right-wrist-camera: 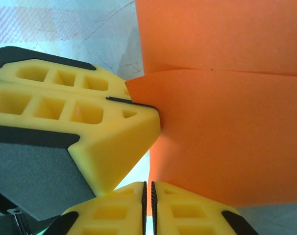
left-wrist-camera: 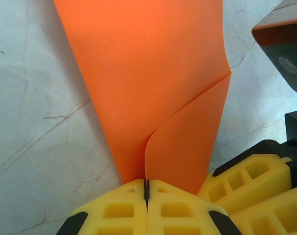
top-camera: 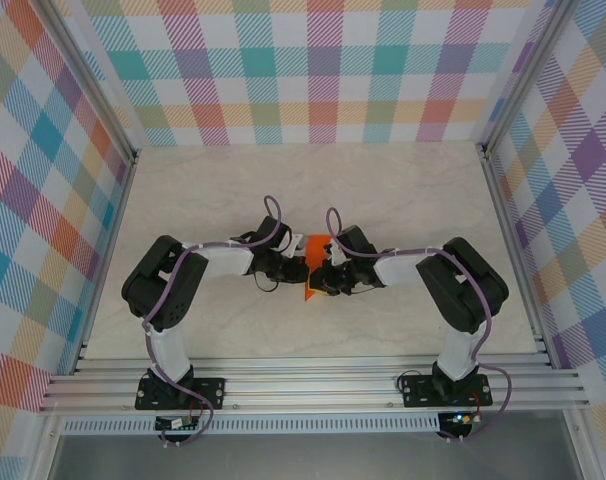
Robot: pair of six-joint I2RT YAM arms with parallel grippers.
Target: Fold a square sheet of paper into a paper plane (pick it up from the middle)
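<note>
Orange paper (top-camera: 313,245) is clamped over the middle of the surface (top-camera: 213,190) by the left claw (left-wrist-camera: 146,188) only. Flaps are folded in, but it's judged roughly halfway, wings not made yet.

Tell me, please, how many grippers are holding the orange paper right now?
1. The left gripper is shut on the narrow end of the orange paper; the right gripper is still part open at its edge close beside the left one.

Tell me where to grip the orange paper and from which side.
Pinch the orange paper at its edge, where the folded flap meets the main panel, coming edge-on from the left: it is thin, so only edges offer a hold. The left gripper pinches there.
</note>
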